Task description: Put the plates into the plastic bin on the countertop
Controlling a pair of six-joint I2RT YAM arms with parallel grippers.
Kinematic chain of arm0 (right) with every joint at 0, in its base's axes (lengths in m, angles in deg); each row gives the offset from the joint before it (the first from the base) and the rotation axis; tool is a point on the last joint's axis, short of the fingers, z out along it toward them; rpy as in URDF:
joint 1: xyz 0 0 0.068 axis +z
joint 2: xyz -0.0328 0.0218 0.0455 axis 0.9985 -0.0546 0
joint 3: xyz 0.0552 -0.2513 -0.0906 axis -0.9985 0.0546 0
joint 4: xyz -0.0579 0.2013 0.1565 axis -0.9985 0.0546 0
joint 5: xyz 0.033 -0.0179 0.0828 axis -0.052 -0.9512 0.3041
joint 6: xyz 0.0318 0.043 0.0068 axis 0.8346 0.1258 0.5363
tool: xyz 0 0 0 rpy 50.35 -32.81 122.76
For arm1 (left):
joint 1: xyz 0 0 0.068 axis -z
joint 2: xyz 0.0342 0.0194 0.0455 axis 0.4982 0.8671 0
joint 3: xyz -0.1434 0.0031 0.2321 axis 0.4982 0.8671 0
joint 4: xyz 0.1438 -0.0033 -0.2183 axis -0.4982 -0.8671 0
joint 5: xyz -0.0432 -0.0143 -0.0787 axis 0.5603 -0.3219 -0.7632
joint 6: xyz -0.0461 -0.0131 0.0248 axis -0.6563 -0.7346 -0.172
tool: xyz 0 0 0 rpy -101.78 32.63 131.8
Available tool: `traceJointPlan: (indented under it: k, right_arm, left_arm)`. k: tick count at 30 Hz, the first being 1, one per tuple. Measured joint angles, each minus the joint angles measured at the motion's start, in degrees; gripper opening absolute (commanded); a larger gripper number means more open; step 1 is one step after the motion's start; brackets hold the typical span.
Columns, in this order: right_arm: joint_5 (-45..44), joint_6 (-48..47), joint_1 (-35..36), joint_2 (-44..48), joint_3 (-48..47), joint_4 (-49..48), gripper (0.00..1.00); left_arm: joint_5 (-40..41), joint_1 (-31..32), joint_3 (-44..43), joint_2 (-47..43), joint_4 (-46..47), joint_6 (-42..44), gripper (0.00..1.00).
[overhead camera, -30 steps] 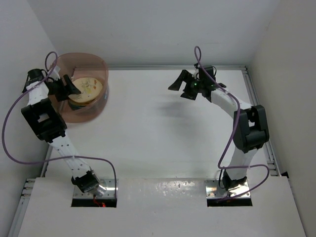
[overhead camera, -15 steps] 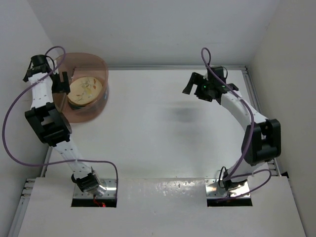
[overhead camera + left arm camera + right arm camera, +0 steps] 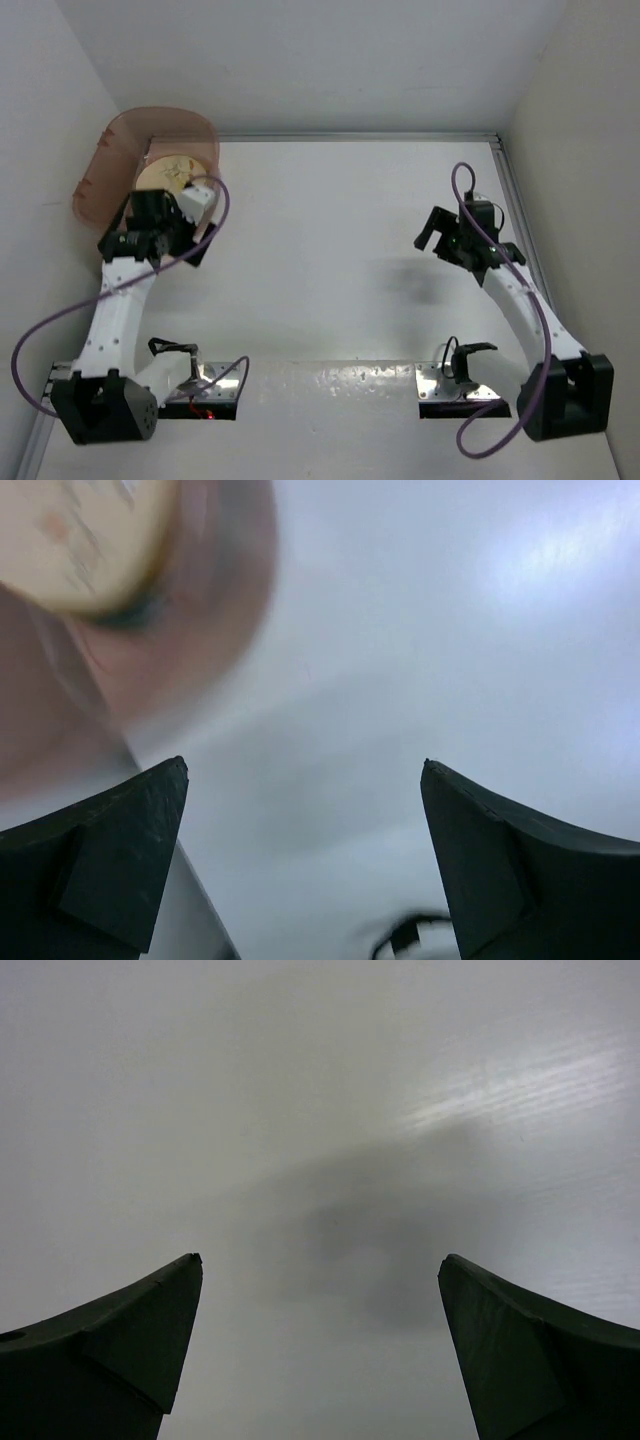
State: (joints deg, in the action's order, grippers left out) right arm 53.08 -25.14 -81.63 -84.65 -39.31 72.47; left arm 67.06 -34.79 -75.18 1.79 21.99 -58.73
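The pink plastic bin (image 3: pixel 105 170) stands at the countertop's far left corner and is upright. Inside it is a stack of plates with a cream-orange plate (image 3: pixel 166 172) on top; the lower plates are mostly hidden. In the left wrist view the bin (image 3: pixel 215 610) and the cream plate (image 3: pixel 70 535) are blurred at the upper left. My left gripper (image 3: pixel 130 240) hangs at the bin's near side, open and empty (image 3: pixel 305 770). My right gripper (image 3: pixel 432 228) is open and empty over the bare countertop (image 3: pixel 320 1260).
The white countertop (image 3: pixel 320 230) has metal rails (image 3: pixel 520 210) along its edges and white walls on three sides. A purple cable (image 3: pixel 215 200) loops over the bin's near rim.
My left arm swung from the bin's far left side to its near side. My right arm pulled back toward the near right. The bin has not moved.
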Motion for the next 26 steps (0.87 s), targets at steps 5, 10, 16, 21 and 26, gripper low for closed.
traceJointPlan:
  k: [5, 10, 16, 21, 26]
  right_arm:
    - [0.3, 0.7, 0.0, 12.6, 10.9, 3.0, 1.0]
    - [3.2, 2.1, 0.0, 21.9, 18.4, 3.6, 1.0]
    - [5.9, 2.0, 0.0, 23.8, 19.8, 4.1, 1.0]
    - [7.1, 1.3, 0.0, 22.6, 19.8, 4.1, 1.0]
    - [8.3, -0.1, 0.0, 22.4, 19.8, 4.1, 1.0]
  left_arm:
    - [5.9, 0.1, 22.7, -14.9, -0.3, 4.9, 1.0]
    - [11.4, 0.1, 33.7, -26.4, 0.0, 7.2, 1.0]
    - [13.7, 0.1, 36.9, -34.6, 1.6, 8.0, 1.0]
    - [14.3, 0.1, 36.9, -34.1, 2.5, 7.7, 1.0]
    - [14.3, 0.1, 36.9, -33.4, 2.7, 7.5, 1.0]
